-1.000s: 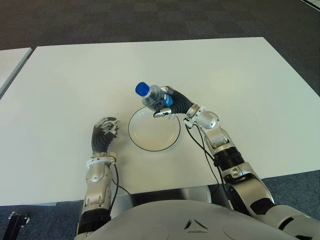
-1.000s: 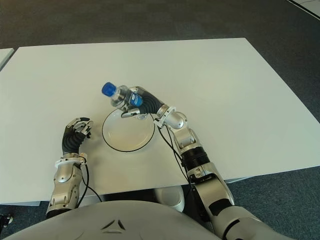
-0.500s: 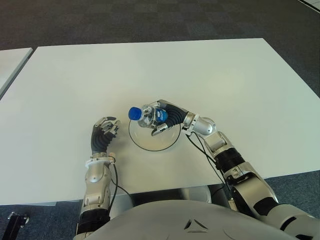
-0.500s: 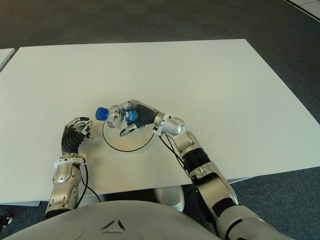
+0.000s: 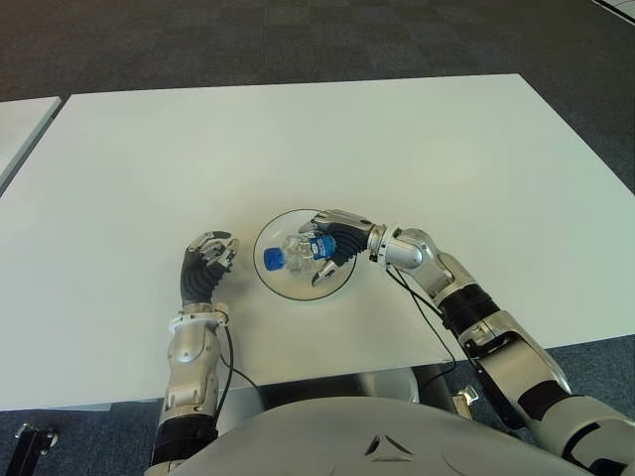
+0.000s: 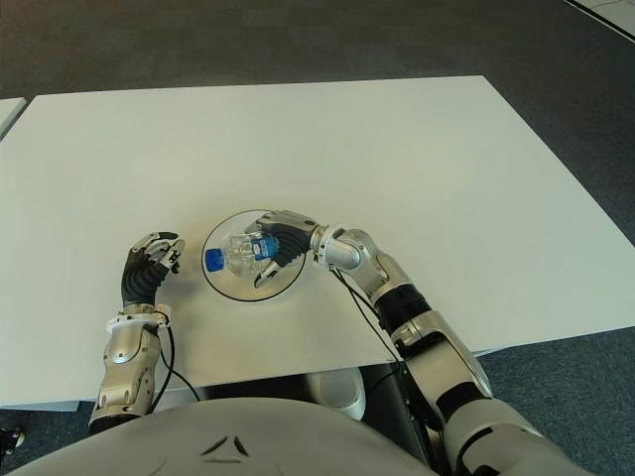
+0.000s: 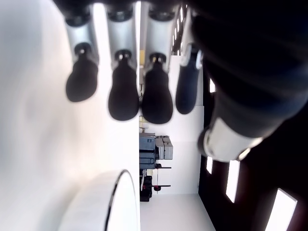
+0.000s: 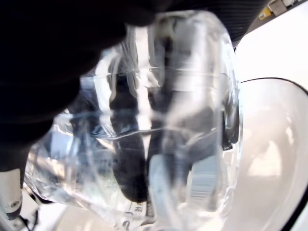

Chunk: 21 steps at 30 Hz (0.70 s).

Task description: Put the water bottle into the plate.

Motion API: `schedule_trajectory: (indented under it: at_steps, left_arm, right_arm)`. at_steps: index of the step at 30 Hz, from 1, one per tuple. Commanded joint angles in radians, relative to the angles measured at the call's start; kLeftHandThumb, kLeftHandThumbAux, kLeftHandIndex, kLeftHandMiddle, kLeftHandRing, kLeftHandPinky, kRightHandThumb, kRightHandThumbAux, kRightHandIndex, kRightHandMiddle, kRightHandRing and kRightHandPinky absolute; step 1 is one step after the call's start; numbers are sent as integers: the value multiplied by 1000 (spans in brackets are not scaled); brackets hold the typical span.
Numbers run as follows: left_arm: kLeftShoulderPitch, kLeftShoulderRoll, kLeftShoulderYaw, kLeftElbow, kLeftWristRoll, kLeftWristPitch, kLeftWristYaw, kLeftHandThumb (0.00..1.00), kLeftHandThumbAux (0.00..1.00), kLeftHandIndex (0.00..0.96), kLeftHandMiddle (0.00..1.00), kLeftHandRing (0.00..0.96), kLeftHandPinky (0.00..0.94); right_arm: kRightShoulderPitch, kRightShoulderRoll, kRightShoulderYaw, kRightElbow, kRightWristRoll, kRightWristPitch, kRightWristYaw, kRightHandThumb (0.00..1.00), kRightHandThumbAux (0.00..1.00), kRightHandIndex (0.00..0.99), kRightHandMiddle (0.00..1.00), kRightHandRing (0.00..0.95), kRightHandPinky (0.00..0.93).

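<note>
Water bottle (image 5: 294,251) held on its side just above the plate (image 5: 342,285), blue cap (image 5: 272,260) toward the plate's left rim. Right hand (image 5: 332,248) over the plate's right half, fingers wrapped around the clear bottle body; grip confirmed in right wrist view, dark fingers (image 8: 130,144) seen through the plastic. Left hand (image 5: 208,260) just left of the plate on the white table (image 5: 149,169), fingers curled, holding nothing.
</note>
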Motion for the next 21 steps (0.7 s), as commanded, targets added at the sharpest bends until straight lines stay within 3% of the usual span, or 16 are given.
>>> schedule_trajectory:
  at_steps: [1,7,21]
  left_arm:
    - [3,-10,4,-1,5,30,18,704,719,434,733,722,715]
    - [0,-12,6,4,13,18,29,705,719,435,731,720,717]
    - [4,-1,-3,6,14,-3,12,702,720,434,727,715,715]
  right_arm:
    - [-42,-18,36,-2,-117,16,-72,706,725,438,892,872,879]
    - [-73,-33,81,-13,-259,66,-138,706,725,438,899,888,891]
    - [-112,-27,156,20,-459,197,-303,707,722,438,895,893,893]
